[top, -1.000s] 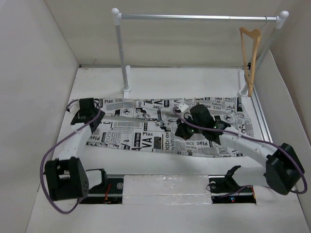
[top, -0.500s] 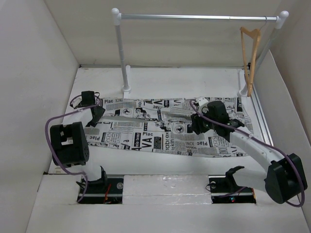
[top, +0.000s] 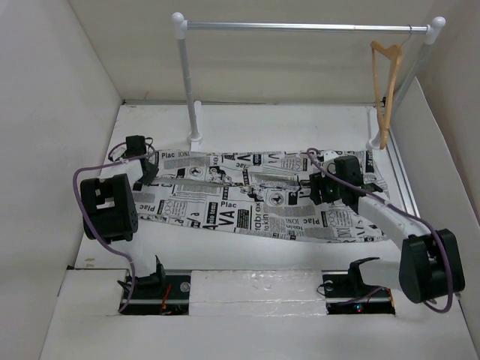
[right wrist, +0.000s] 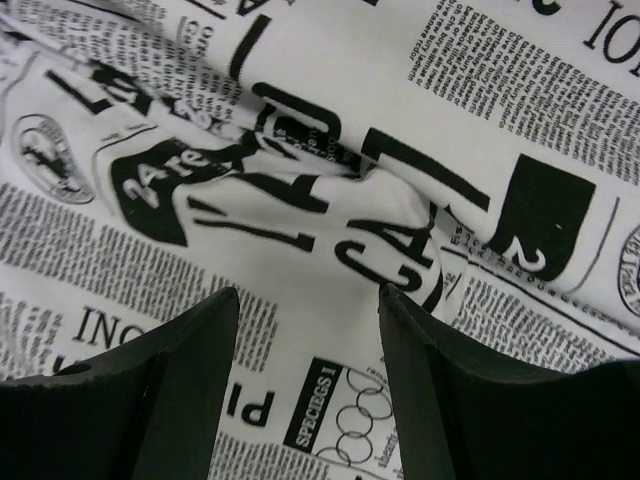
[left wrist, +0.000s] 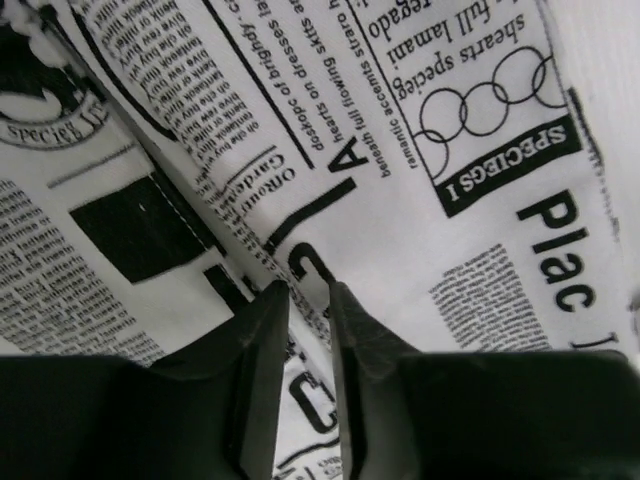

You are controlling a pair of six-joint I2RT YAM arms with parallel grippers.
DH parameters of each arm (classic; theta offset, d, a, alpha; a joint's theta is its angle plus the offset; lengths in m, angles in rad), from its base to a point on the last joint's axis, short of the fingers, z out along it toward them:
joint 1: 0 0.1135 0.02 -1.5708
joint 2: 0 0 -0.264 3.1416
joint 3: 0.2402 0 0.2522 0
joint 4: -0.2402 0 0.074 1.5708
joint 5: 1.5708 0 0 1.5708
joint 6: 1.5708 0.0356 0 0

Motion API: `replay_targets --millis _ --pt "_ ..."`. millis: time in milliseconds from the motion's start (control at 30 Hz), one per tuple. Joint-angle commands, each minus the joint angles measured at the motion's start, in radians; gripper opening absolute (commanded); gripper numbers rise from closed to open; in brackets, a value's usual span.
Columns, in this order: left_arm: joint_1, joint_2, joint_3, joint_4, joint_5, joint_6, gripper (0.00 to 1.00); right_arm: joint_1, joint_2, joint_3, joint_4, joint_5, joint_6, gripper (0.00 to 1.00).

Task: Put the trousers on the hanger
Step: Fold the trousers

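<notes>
The trousers (top: 247, 202), white cloth printed with black newspaper text, lie spread flat across the table. My left gripper (top: 142, 172) is pressed down on their left end. Its jaws stand close together with a narrow ridge of the trousers (left wrist: 420, 230) between the fingers (left wrist: 268, 330). My right gripper (top: 319, 187) hovers low over the right half, open, with only the flat, creased trousers (right wrist: 300, 220) under the gap between its tips (right wrist: 308, 295). The tan wooden hanger (top: 386, 90) hangs by its hook at the right end of the rail, apart from both grippers.
A silver rail (top: 300, 26) on white posts (top: 184, 75) spans the back of the table. White walls (top: 52, 150) close in the left and right sides. The arm bases (top: 157, 281) sit at the near edge.
The right gripper has let go of the cloth, opened, and moved right along the trousers. The left arm has swung down and back, and its jaws have narrowed on the left end.
</notes>
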Motion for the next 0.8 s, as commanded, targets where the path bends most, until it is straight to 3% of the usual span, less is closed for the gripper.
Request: replay_targets --millis 0,67,100,233,400,567,733,767 --pt "0.021 -0.001 -0.006 0.019 -0.031 0.016 0.18 -0.009 0.107 0.075 0.098 0.059 -0.01 0.64" --pt "0.021 -0.003 -0.019 0.004 -0.036 0.03 0.03 -0.023 0.201 0.085 0.122 0.086 0.005 0.58" --pt "0.044 -0.004 -0.022 -0.002 -0.039 0.046 0.0 -0.036 0.225 0.088 0.116 0.058 0.019 0.47" --pt "0.131 -0.016 -0.084 -0.031 -0.013 0.097 0.0 -0.058 0.178 0.018 0.082 0.041 0.039 0.36" --pt "0.274 -0.087 -0.173 -0.019 0.077 0.163 0.0 -0.09 0.069 -0.059 -0.02 -0.099 0.034 0.35" --pt "0.287 -0.15 -0.171 -0.042 0.067 0.224 0.0 -0.09 0.029 -0.096 -0.048 -0.201 0.071 0.37" --pt "0.233 -0.232 -0.134 -0.047 0.133 0.263 0.26 -0.09 -0.073 -0.069 -0.068 -0.201 0.07 0.49" --pt "0.215 -0.271 -0.129 -0.047 0.133 0.269 0.37 -0.09 -0.106 -0.049 -0.092 -0.183 0.065 0.51"
